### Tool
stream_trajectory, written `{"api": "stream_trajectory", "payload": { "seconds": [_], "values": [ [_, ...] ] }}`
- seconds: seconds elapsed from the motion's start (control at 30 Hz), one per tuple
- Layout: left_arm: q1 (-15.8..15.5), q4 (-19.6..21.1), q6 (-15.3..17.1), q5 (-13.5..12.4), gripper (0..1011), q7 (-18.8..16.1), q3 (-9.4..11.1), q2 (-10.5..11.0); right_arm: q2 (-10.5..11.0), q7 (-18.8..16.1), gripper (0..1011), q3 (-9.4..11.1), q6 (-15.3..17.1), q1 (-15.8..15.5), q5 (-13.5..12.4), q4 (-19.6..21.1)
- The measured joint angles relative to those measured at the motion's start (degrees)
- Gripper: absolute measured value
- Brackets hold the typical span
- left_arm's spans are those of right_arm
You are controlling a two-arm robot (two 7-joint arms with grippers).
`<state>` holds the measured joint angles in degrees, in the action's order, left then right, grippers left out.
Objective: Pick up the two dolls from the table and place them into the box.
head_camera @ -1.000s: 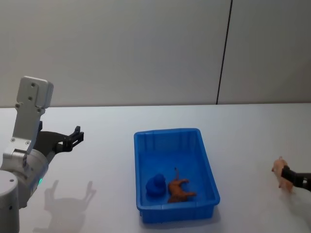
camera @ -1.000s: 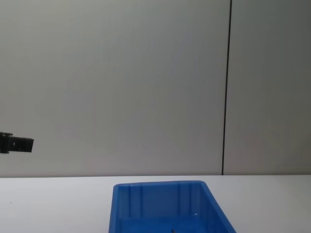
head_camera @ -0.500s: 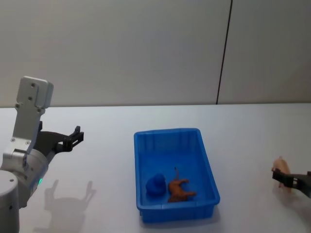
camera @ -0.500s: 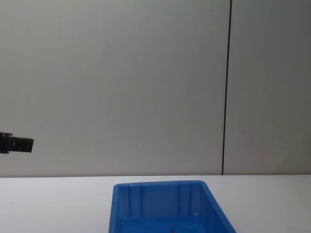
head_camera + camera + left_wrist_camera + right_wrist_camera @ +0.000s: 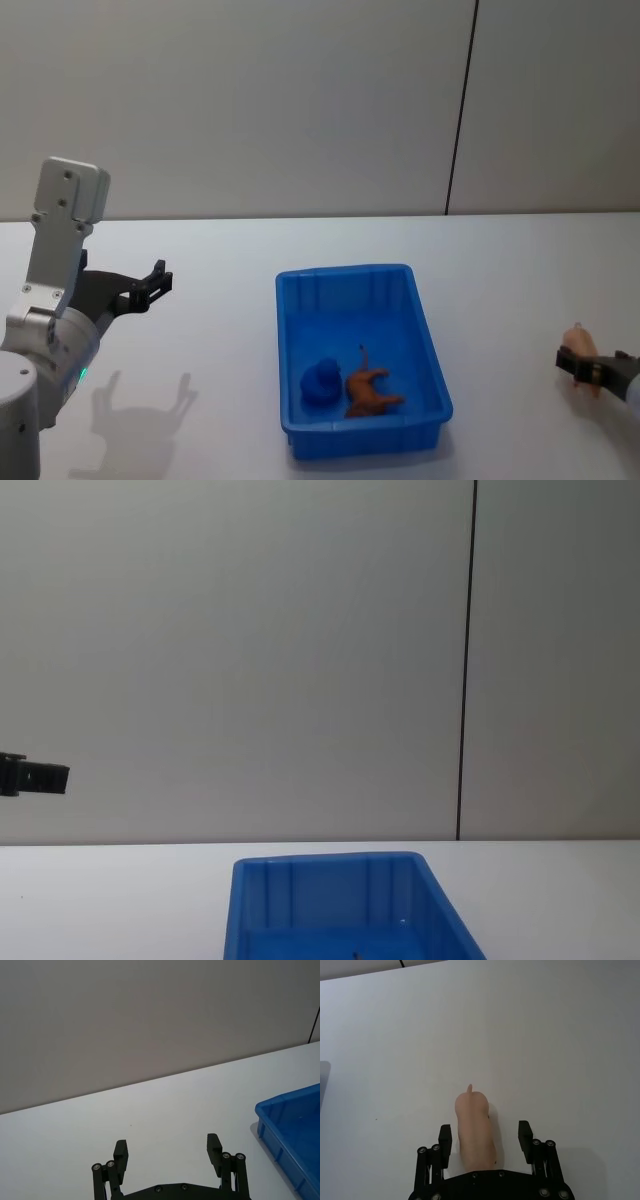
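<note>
Head view: left claw (image 5: 160, 279) hovers spread and empty over the desk (image 5: 220, 330); the blue box (image 5: 430, 345) holds the reddish-brown doll (image 5: 370, 392); far right, the right claw (image 5: 485, 1138) straddles the peach doll (image 5: 581, 349), fingers apart.

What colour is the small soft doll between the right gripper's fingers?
Pale peach-beige doll; the right wrist view shows it best.

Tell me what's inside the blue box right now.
The blue box holds a reddish-brown doll and a blue toy. Its near wall may hide a strip of floor.
</note>
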<state>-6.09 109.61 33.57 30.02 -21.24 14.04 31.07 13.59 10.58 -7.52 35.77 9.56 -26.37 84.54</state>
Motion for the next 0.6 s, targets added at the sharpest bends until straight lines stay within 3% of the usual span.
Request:
{"api": "stream_trajectory", "payload": {
  "seconds": [0.47, 0.6],
  "values": [
    [0.0, 0.0, 0.0, 0.0, 1001, 0.0, 0.0, 0.0, -0.32, -0.5, 400, -0.15, 0.05, 0.98, 0.49, -1.45],
    [0.0, 0.0, 0.0, 0.0, 1001, 0.0, 0.0, 0.0, -0.36, -0.56, 371, -0.17, 0.05, 1.1, 0.53, -1.61]
  ]
}}
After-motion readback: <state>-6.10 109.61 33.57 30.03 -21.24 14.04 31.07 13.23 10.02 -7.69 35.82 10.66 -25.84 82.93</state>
